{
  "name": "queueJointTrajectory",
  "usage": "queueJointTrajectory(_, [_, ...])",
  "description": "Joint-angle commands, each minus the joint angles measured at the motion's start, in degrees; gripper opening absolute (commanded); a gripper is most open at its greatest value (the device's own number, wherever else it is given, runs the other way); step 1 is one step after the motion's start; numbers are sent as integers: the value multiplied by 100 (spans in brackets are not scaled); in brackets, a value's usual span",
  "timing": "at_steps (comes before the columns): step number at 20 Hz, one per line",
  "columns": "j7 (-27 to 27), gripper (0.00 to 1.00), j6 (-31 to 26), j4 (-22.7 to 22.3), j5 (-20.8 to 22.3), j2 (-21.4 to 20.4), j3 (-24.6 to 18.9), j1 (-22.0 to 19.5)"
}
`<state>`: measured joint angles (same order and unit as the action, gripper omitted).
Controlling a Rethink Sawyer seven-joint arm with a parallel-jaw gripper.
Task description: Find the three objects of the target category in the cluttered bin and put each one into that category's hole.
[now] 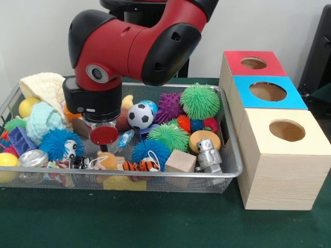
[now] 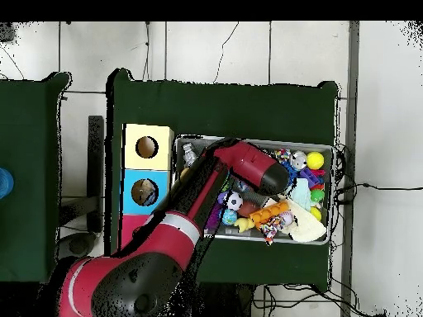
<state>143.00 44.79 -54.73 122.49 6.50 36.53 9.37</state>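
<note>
A wire mesh bin (image 1: 230, 155) holds a heap of toys. Among them are a green spiky ball (image 1: 199, 101), a purple spiky ball (image 1: 169, 107), a blue fuzzy ball (image 1: 58, 143), a small soccer ball (image 1: 140, 116), a wooden cube (image 1: 180, 160), a silver toy robot (image 1: 208, 154) and a toy tiger (image 1: 141, 166). My gripper (image 1: 103, 146) reaches down into the left middle of the bin, just left of the soccer ball. The arm's wrist (image 1: 96, 101) and its red disc (image 1: 104, 135) cover most of it. In the overhead view the arm (image 2: 263, 172) hides it.
Three boxes with round holes stand right of the bin: red-topped (image 1: 253, 63), blue-topped (image 1: 268, 92) and plain cream (image 1: 286, 130). A cream knitted cloth (image 1: 44, 87) and yellow balls (image 1: 27, 107) lie at the bin's left end. A green cloth (image 1: 155, 222) covers the table.
</note>
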Motion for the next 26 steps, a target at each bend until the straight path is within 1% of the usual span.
queueJointTrajectory(1, [-673, 0, 516, 144, -138, -7, -943, -120])
queueJointTrajectory(3, [-605, 0, 518, 160, -103, 26, -917, -106])
queueJointTrajectory(5, [-350, 0, 435, 224, 3, 178, -772, -25])
queueJointTrajectory(6, [-308, 0, 430, 242, 23, 199, -747, -13])
queueJointTrajectory(8, [-303, 0, 597, 230, 5, 117, -801, -46])
queueJointTrajectory(10, [-213, 0, 686, 243, 57, 123, -751, -13])
queueJointTrajectory(13, [-126, 0, 828, 184, 33, -40, -700, 19])
queueJointTrajectory(15, [10, 0, 892, 100, 60, -169, -521, 129])
queueJointTrajectory(17, [280, 0, 1266, -35, 151, -391, -285, 265])
queueJointTrajectory(19, [467, 0, 1520, -200, 192, -640, -34, 418])
queueJointTrajectory(20, [625, 0, 1603, -274, 236, -703, 154, 534])
queueJointTrajectory(23, [1085, 0, 2158, -421, 293, -985, 564, 767])
queueJointTrajectory(25, [1290, 0, 2272, -458, 348, -1031, 945, 958])
queueJointTrajectory(26, [1472, 0, 2503, -425, 390, -1029, 1094, 1006])
